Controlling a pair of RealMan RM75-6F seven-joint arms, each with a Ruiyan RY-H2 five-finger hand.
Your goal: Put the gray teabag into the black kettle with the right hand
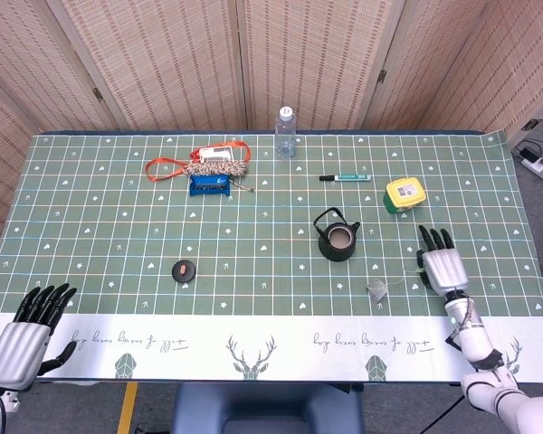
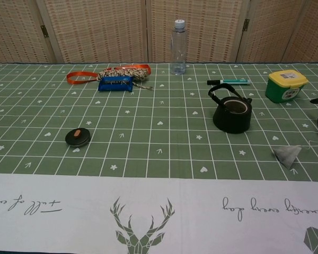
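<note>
Gray teabag (image 1: 377, 289), black kettle (image 1: 337, 240): one each.

Your head view looks down steeply from high above the near edge of the desk (image 1: 90, 181), taking in the whole cloth, the folding screen (image 1: 163, 63) behind, and both hands at the near corners — left hand (image 1: 23, 339), right hand (image 1: 442, 267). Your chest view sits low and closer, facing down at a slant across the desk toward that screen. Both share the middle and far desk: the black kettle (image 2: 231, 111), the bottle (image 2: 178, 46), the gray teabag (image 2: 287, 155).
</note>
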